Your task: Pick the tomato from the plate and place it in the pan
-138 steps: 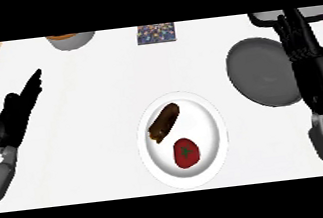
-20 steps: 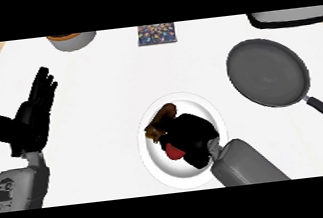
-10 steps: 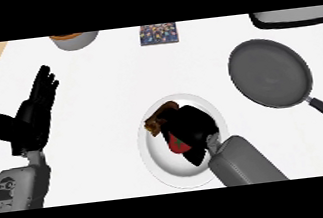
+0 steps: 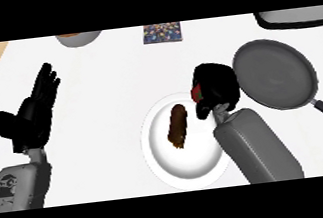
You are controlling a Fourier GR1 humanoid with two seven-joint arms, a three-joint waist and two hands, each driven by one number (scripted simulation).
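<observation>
The tomato (image 4: 197, 93) shows you only a red sliver at the left edge of the right hand (image 4: 217, 85), whose fingers are curled round it and hide the rest. It sits over the far right rim of the plate, just left of the pan's near-left rim and not inside the pan. You cannot tell how high it is above the counter.

The white counter (image 4: 109, 76) fills your view. On its right side lies the grey pan (image 4: 276, 75), with its dark handle running off toward the near right. The white plate (image 4: 189, 165) lies at the near centre, and a brown, sausage-shaped piece of food (image 4: 177, 127) lies lengthwise on its left half. The right grey forearm crosses the plate's right edge on its way up to the grasping hand.

At the left you see the left hand (image 4: 28, 121), held open with its fingers straight and pointing away, holding nothing and well apart from the plate.

Along the far edge you have a grey object (image 4: 299, 17) at the right, a bowl (image 4: 78, 38) at the left, and a small patterned square (image 4: 163, 32) between them.
</observation>
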